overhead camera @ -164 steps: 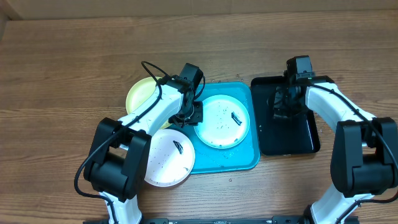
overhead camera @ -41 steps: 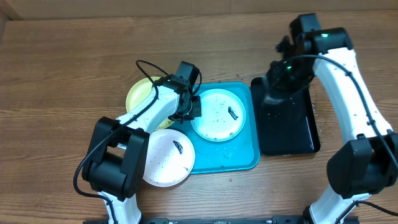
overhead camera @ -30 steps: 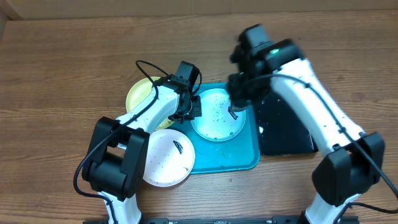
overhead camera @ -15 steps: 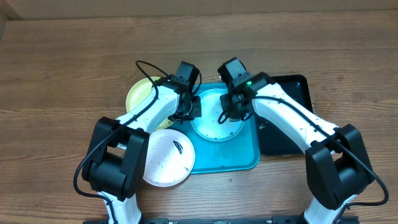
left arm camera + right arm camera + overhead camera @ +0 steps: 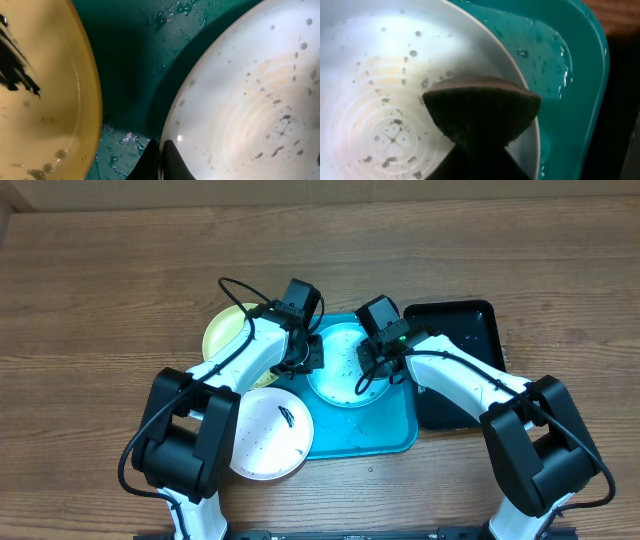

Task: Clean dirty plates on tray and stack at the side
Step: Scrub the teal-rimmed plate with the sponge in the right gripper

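Light teal plate (image 5: 338,380) lies in the tray (image 5: 385,435), specked with dirt. Left pincer (image 5: 159,156) is closed on its rim. Right pincer (image 5: 476,159) is clamped on a dark sponge (image 5: 480,112) over the plate's right edge. Risk: scrubbing pressure so near the edge could tip or slide the plate on the wet tray, breaking the thin rim hold.

I see a large turquoise rectangular plastic tray (image 5: 395,435), glossy with wet spots. The pale teal round plate (image 5: 336,384) shows dark specks and faint concentric rings. The yellow-green round plate (image 5: 225,330) and the white round plate (image 5: 262,442) each carry a black smear. The folded sponge (image 5: 480,112) is almost black.
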